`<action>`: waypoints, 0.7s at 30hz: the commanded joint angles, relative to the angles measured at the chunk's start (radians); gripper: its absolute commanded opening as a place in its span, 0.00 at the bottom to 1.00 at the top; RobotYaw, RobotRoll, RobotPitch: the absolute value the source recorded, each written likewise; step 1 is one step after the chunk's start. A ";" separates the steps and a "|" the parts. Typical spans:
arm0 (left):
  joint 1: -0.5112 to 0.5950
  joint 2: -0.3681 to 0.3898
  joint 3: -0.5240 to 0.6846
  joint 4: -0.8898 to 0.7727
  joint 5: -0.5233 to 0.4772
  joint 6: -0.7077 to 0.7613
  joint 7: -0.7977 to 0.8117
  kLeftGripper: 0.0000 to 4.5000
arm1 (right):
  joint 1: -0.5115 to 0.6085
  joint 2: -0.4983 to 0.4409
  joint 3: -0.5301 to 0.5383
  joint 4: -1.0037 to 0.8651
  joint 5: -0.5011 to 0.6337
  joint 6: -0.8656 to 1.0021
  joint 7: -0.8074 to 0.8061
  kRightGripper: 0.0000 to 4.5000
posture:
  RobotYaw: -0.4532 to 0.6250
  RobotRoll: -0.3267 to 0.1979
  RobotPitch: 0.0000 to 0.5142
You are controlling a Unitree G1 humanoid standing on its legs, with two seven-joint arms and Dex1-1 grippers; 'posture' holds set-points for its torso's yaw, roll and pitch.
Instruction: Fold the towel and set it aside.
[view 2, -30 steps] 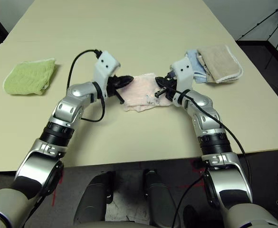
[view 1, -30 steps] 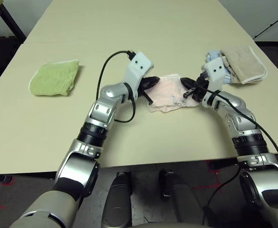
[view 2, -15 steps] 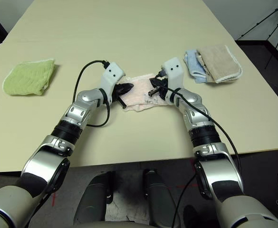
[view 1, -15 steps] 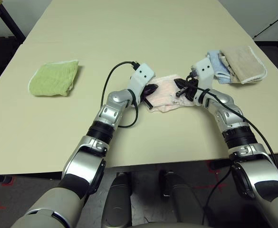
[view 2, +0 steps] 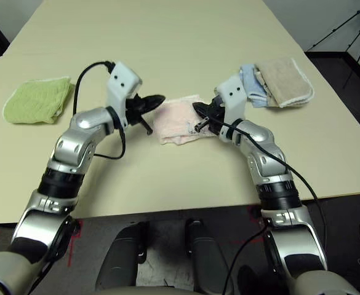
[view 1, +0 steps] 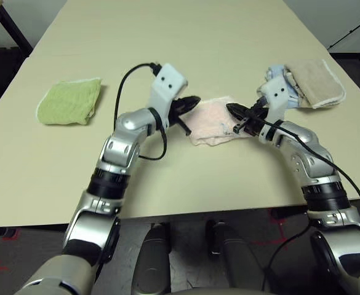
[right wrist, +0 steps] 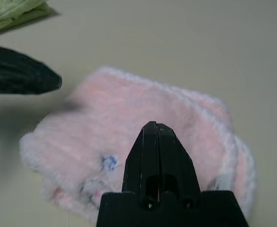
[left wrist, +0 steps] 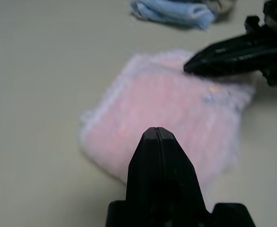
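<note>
Green cloth sits folded near the table's left edge, well apart from everything else.

Left gripper hovers just left of the towel, black fingers pressed together into a single point, nothing between them. In the left wrist view the closed tip sits over the near side of the towel; whether it touches the pile cannot be told. A black cable loops from that wrist down over the tabletop.

The towel lies around the middle of the table, nearer the front edge than the far one. It is a folded, roughly square pink bundle with white edging, layers stacked a bit unevenly at the front corner. Small dark and blue mark shows on top toward the right side.

Right gripper comes in from the towel's right, fingers also pressed together, empty, its tip above the towel's right edge. Both tips point inward at each other across the towel, apart from one another.

Blue cloth and beige cloth lie folded near the right edge, beige overlapping blue, behind the right wrist.
</note>
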 commanded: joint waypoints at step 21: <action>0.032 0.025 -0.003 0.204 0.013 -0.132 -0.005 0.01 | 0.048 0.024 0.026 0.094 -0.032 -0.058 -0.022 0.00 | 0.54 0.62 0.28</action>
